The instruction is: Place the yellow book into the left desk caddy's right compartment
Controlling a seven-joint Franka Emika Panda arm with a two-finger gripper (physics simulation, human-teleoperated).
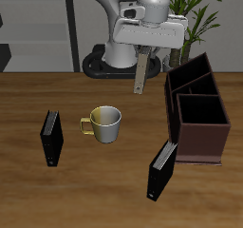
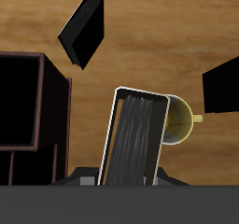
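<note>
The table [image 1: 38, 94] is carrying everything but the book. The caddy [image 1: 201, 118], the biggest thing on it, is sitting open-topped with its dividers showing; the compartments visible from the exterior look dark and I am seeing nothing in them, and the wrist view is showing the same dark hollows [image 2: 28, 116]. So the placing itself is not yet done.

The arm is hanging above the table's back part, beside the caddy's far end, with the gripper [image 1: 140, 70] pointing down. It is clamping the top of the book [image 1: 140, 72], which is dangling upright, clear of the table, near the caddy but not over any compartment. In the wrist view the book [image 2: 138, 139] is running straight out from between the jaws, its page edges facing the camera, with the caddy wall just beside it.

Judging from this, the pick and lift are done; what is left is carrying the book over the right compartment, lowering it in and letting go.

Two black books are standing on the table, one [image 1: 162, 168] near the caddy's front end, the other [image 1: 50, 139] well apart beyond the mug [image 1: 104, 123]. The mug is sitting between them, untouched.
</note>
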